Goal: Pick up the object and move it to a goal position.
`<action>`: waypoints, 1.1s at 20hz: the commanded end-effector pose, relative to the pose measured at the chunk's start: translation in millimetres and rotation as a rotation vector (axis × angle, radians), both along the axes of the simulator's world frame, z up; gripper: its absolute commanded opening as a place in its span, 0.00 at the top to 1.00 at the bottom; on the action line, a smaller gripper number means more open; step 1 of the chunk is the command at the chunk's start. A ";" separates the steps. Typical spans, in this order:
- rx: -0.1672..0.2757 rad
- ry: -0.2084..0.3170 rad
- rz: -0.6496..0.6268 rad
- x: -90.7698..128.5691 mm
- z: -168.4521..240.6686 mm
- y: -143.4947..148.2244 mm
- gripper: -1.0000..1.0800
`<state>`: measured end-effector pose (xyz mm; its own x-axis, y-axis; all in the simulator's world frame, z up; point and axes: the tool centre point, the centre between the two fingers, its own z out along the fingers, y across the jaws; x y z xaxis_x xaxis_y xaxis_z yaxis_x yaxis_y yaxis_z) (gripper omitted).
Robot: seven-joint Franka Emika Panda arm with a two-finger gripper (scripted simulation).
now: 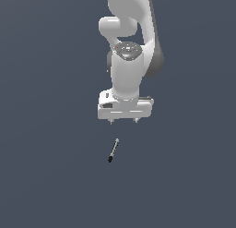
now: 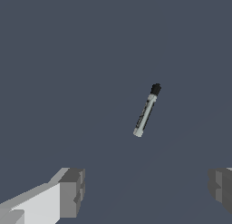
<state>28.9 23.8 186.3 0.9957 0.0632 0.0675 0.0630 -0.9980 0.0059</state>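
The exterior view shows the tool [image 1: 123, 121] hanging above the dark bench [image 1: 46, 176], the pen-like rod [image 1: 113, 150] lying apart just below it. Both views reveal the fingers [image 2: 71, 191] spread wide, nothing between them, and the rod's [image 2: 146, 110] black tip pointing away.

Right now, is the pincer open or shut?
Open. In the wrist view the two fingers stand far apart with bare floor between them, and the pincer holds nothing; the pen lies apart from it.
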 end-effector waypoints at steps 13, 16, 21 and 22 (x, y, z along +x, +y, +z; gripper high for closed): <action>0.017 0.047 -0.280 44.8 -83.3 -30.3 0.04; 0.017 0.055 -0.329 50.6 -99.5 -35.9 0.04; 0.016 0.063 -0.383 56.3 -118.3 -42.2 0.04; 0.016 0.064 -0.390 57.0 -120.8 -43.0 0.04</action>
<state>84.1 -17.8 69.6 0.9514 -0.3081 0.0033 -0.3081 -0.9514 -0.0019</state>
